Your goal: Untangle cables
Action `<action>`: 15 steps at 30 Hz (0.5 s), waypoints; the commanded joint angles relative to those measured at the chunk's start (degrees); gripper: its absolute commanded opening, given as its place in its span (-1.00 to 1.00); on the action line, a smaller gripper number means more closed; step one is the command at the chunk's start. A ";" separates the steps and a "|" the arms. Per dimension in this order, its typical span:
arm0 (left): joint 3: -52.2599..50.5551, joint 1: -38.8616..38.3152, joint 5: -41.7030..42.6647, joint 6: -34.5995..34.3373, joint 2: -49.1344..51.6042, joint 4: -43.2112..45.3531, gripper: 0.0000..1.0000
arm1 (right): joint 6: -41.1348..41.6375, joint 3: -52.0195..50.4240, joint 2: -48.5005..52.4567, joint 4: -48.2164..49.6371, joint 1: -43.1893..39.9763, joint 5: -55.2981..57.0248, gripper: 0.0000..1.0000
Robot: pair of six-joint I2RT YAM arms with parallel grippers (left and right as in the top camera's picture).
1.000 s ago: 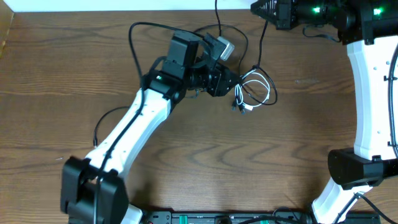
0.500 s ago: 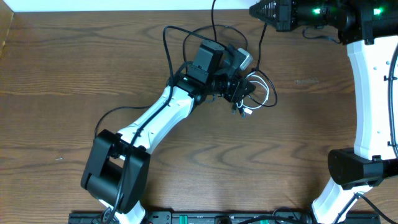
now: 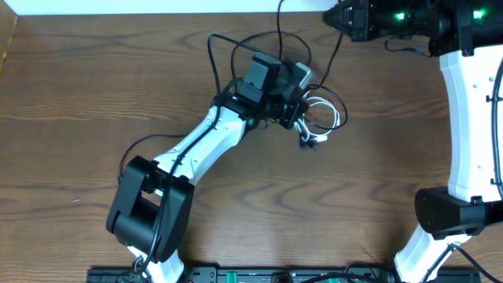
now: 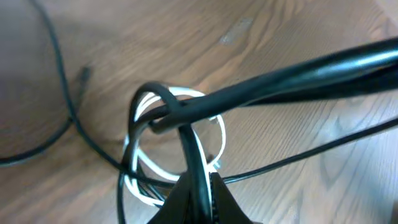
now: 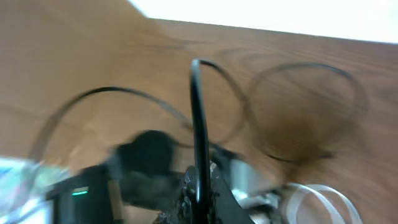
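Note:
The white cable (image 3: 338, 122) lies coiled in small loops right of the table's centre, tangled with the thin black cable (image 3: 333, 53). My left gripper (image 3: 302, 110) sits at the coil's left edge. In the left wrist view the left gripper (image 4: 200, 202) is shut on the black cable (image 4: 194, 162), which rises from the jaws across the white cable's loops (image 4: 219, 127). My right gripper (image 3: 334, 17) is at the table's far edge. There the right gripper (image 5: 200, 202) is shut on the black cable (image 5: 198, 124), which stands straight up from it, with the white cable (image 5: 314, 190) at lower right.
The black cable crosses the left wrist view above the coil. The left arm (image 3: 196, 149) stretches diagonally from the near-left base. The right arm's base (image 3: 456, 212) stands at the right edge. A black strip (image 3: 275, 275) runs along the front edge.
My left gripper has come down toward the coil and closed on the black cable. The white loops and plug ends have shifted a little. The right gripper has barely moved.

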 commanded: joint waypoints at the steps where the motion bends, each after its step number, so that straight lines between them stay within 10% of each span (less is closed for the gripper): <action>1: 0.07 3.02 -0.50 0.31 -7.08 -3.58 -0.85 | 2.75 -0.07 0.74 -1.14 -1.33 13.09 -0.98; 15: 0.07 9.25 -0.52 0.35 -31.63 -16.85 -0.85 | 6.51 -0.15 17.33 -2.05 -5.49 23.61 -0.98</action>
